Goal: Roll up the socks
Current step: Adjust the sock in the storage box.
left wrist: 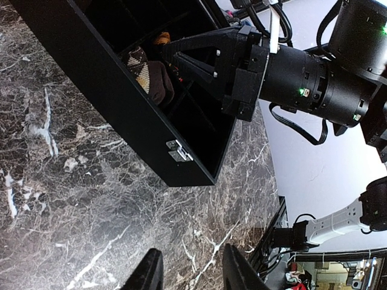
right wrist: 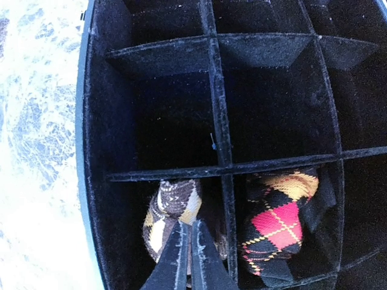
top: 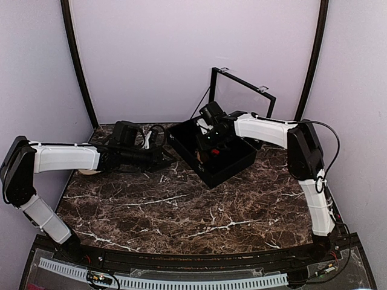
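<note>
Socks (right wrist: 275,214) in box (right wrist: 98,181) (adjacent compartments, side by side)

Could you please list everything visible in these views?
table: one, dark brown marble with white veins, under everything
box: one, black, split into compartments, far middle of the table
lid: one, black frame, raised behind the box
tan-diamond sock: one, rolled, in a compartment
red-and-orange sock: one, rolled, in the compartment beside it
arms: two, white and black, reaching in from either side
left tool: one, black, open, over bare table
right tool: one, black, shut, tips at the tan-diamond sock
</note>
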`<state>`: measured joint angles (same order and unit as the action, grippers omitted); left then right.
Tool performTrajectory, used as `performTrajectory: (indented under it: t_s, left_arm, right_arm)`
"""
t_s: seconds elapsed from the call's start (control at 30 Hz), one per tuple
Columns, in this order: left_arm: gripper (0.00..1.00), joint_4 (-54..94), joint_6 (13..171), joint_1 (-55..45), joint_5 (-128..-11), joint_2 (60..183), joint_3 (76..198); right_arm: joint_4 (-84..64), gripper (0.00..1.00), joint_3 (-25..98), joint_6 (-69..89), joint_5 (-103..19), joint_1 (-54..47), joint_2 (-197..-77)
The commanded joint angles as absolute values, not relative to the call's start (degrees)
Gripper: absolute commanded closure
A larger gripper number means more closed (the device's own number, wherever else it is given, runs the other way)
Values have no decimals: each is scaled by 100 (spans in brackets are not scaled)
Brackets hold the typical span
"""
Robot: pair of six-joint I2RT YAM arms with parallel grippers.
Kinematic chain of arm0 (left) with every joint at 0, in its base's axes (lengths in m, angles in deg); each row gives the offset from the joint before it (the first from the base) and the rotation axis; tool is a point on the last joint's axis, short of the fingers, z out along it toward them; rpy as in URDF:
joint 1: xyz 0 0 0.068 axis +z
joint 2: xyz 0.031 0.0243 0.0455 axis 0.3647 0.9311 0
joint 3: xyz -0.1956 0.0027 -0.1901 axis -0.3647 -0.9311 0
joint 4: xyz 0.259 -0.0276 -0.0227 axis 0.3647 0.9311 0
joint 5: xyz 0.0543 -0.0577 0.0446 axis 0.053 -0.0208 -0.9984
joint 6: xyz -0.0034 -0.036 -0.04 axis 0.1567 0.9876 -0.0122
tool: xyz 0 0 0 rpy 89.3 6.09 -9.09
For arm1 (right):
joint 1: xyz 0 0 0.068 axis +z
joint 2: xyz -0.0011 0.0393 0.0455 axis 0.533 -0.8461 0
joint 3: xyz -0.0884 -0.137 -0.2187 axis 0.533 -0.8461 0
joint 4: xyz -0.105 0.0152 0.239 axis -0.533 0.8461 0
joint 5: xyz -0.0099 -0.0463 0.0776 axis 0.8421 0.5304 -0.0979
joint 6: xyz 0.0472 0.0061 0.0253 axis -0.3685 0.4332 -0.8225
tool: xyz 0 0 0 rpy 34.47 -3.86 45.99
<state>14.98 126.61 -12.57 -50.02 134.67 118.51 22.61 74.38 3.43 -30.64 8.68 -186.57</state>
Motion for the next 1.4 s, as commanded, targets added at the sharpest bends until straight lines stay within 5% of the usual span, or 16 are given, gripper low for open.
performTrajectory:
  t_s: [0.0, 1.13, 1.37]
  left_arm:
    - [63, 1471, 12527, -1228, -4943, 13417, 11888]
    - [63, 1402, 12458, -1060, -4776, 13452, 11909]
    - [63, 1416, 12412, -1060, -4988, 13280, 11832]
  right_arm:
    - [2403, 96, 7693, 191, -3137, 910, -18937]
    - [3436, 96, 8500, -63, -2905, 734, -20040]
    - [2816, 81, 8214, 116, -2907, 751, -19428]
